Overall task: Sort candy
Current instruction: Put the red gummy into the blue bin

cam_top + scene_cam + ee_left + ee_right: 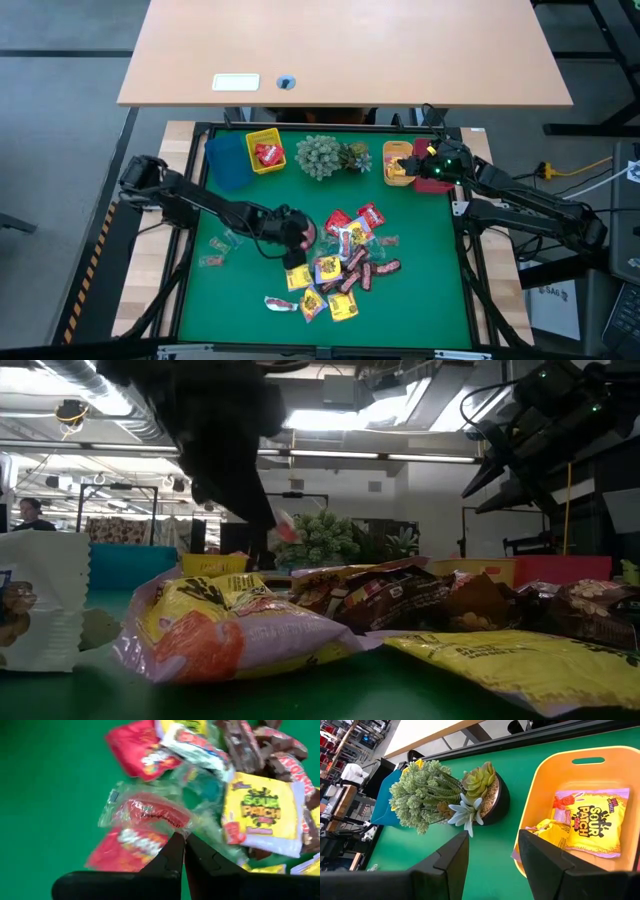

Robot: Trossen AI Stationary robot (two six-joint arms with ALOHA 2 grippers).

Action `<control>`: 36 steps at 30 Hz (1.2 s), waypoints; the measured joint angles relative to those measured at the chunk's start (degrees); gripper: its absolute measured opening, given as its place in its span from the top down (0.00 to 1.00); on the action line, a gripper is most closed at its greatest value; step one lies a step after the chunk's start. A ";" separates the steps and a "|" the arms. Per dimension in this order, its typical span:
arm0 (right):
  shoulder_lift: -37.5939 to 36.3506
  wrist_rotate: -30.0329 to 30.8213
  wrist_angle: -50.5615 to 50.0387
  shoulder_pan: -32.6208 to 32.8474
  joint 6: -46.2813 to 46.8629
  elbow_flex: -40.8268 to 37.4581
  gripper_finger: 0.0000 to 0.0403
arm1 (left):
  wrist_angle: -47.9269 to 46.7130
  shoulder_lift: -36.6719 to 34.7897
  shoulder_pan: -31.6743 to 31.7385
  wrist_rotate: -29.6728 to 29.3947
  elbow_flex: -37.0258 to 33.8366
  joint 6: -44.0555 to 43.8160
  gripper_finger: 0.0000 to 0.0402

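Left arm: stretched from the left table edge toward the mat's middle, left gripper (296, 238) low at the left rim of the candy pile (345, 268).
Left claw: fingers (172, 851) pressed together, pinching the edge of a clear crinkled wrapper with a red sweet inside (150, 811).
Right arm: reaching in from the right edge, right gripper (428, 163) hovering over the orange plastic bin (547, 775) at the mat's back right.
Right claw: fingers (451, 860) partly open, nothing between them.
Candy location: heaped in the centre-front of the green mat (420, 300); red packets at the back of the heap, dark brown-red bars on its right, yellow square packets toward the front.
Stray pieces: three pale wrappers (214, 252) lying apart on the left of the mat.
Already binned: two yellow square sour-candy packets (592, 820) in the orange bin; one red packet (267, 153) in the small yellow bin (263, 135).
Bins: four along the back edge, blue (227, 160), yellow, orange and a red one (424, 148) partly under the right arm.
Plants: grey-green succulent cluster (322, 156) in a dark bowl, between the yellow and orange bins.
Open room: bare mat along the front right and the far left; the back row crowded, the plant bowl just beside the orange bin.
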 joint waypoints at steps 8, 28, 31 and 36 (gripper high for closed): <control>0.00 -0.07 -0.19 0.00 0.02 0.00 0.57 | -18.55 -11.41 6.07 -1.98 0.00 0.07 1.00; 0.02 -0.19 -0.18 0.00 0.02 0.00 0.57 | -50.77 -29.11 19.89 -24.53 0.00 -9.23 1.00; 0.02 -0.18 -0.18 0.00 0.02 0.00 0.57 | -52.31 -28.94 22.47 -26.50 0.00 -9.27 1.00; 0.02 -0.18 -0.18 -0.01 0.02 0.00 0.57 | -52.88 -28.94 26.08 -27.21 0.00 -9.29 1.00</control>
